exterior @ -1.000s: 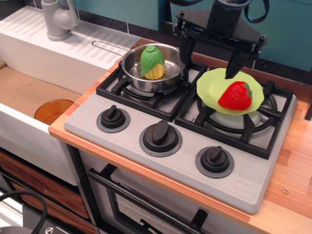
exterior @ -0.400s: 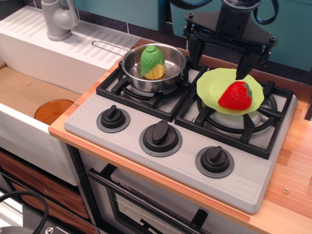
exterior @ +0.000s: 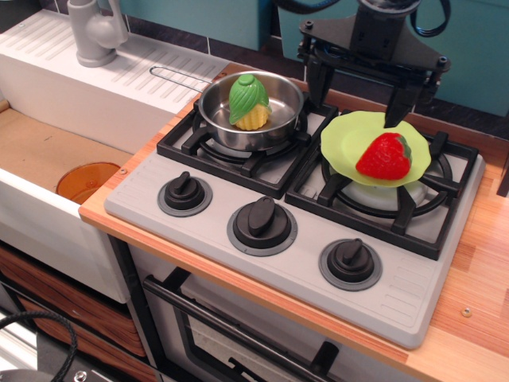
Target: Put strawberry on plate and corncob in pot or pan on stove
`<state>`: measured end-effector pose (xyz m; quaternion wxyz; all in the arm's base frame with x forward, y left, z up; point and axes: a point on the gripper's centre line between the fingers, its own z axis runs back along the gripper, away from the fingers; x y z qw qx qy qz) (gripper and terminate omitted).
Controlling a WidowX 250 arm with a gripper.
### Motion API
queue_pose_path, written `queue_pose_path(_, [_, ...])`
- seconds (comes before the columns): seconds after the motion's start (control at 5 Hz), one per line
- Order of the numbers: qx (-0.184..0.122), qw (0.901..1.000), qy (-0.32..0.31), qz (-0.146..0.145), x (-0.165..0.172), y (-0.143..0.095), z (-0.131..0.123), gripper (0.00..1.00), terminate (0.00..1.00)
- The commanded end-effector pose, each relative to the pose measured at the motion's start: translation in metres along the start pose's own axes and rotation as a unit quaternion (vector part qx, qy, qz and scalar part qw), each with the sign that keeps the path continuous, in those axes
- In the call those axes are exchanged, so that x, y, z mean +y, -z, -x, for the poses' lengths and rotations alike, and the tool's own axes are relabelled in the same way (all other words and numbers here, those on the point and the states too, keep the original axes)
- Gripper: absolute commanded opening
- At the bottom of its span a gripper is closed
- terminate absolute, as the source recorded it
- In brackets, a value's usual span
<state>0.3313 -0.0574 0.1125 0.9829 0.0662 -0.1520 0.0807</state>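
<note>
Currently the strawberry [exterior: 384, 156] lies on the lime-green plate [exterior: 344, 142], which sits on the right burner of the stove [exterior: 302, 231]. Corncob [exterior: 248, 102] rests inside the steel pan [exterior: 219, 119] on the left burner, husk up. End effector [exterior: 358, 102] hangs above the plate's back edge, fingers [exterior: 396, 105] spread wide, holding nothing. Orange bowl [exterior: 87, 181] sits in the sink, well apart.

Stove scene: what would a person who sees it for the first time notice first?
The red strawberry lying on the lime-green plate over the right burner catches the eye first. Next is the green-husked corncob standing in the steel pan on the left burner. The black gripper hangs open above the back of the stove.
</note>
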Motion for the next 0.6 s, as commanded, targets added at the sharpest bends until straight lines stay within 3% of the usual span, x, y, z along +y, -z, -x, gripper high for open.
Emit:
queue_pose_path(0.0, [-0.007,1.0000,-0.002,0.002,-0.0028,-0.0062,-0.0110,1.00,0.00])
queue_pose_path(0.2, [-0.009,1.0000,0.001,0.002,-0.0016,-0.0030,-0.0126,1.00,0.00])
queue_pose_path(0.4, [-0.008,1.0000,-0.001,0.004,0.0001,-0.0012,-0.0137,1.00,1.00])
